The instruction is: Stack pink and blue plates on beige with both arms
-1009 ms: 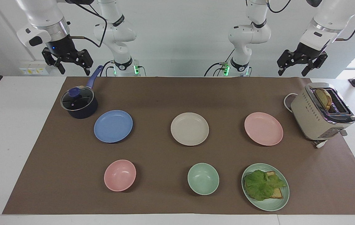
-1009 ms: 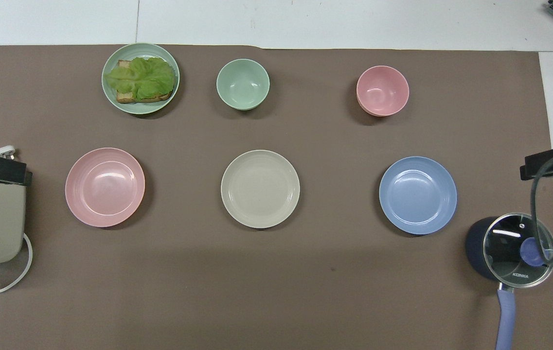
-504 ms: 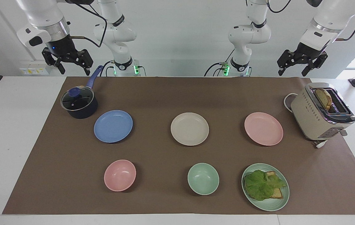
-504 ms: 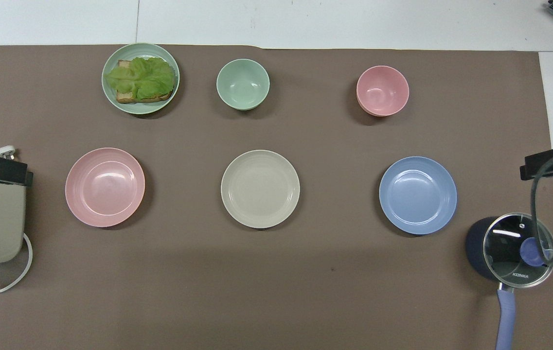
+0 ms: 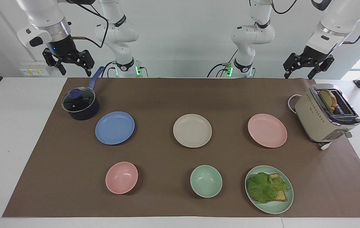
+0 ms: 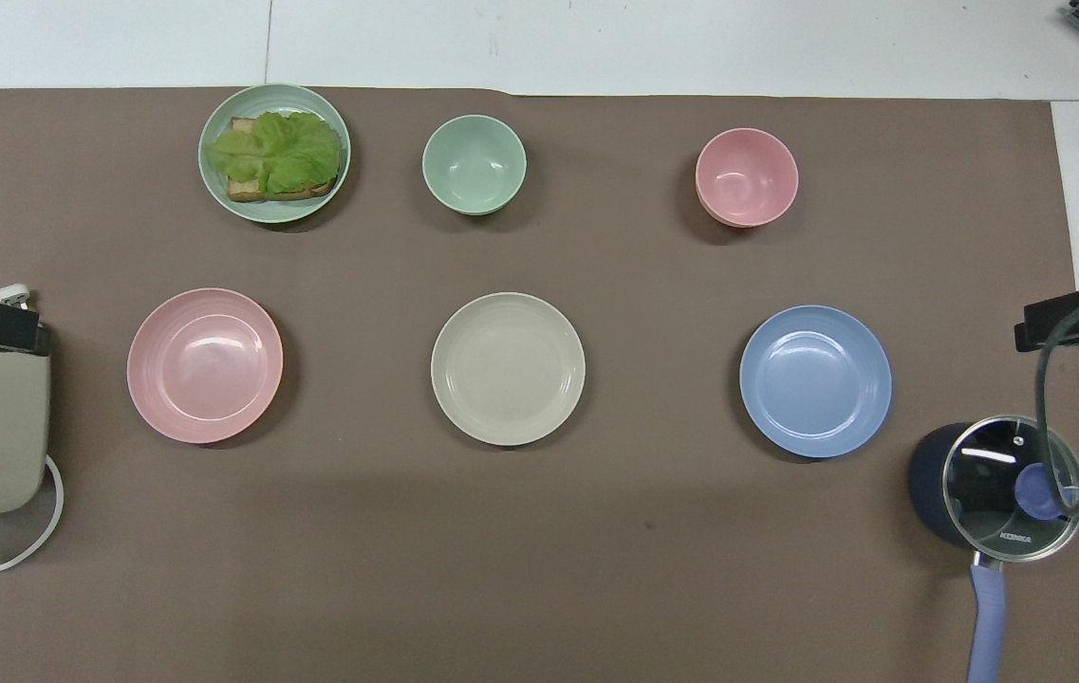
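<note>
Still pre-grasp: nothing is stacked yet, all three plates are lying apart in one row.
Left gripper [image 5: 308, 67] is hanging with fingers spread and empty, up over the table edge at the left arm's end, above the toaster [image 5: 325, 114]; right gripper [image 5: 68, 61] is hanging likewise, spread and empty, over the pot [image 5: 80, 104]. Beige plate [image 5: 192, 130] is sitting mid-mat, pink plate [image 5: 267, 130] beside it toward the left arm's end, blue plate [image 5: 115, 127] toward the right arm's end, next to the pot. All three are looking round, shallow, glossy, same size, each lying flat on the mat. Next, I'm judging each arm needs to drop to its near plate and pinch the rim; low rims are leaving little to grab, so a slip looks likely.
</note>
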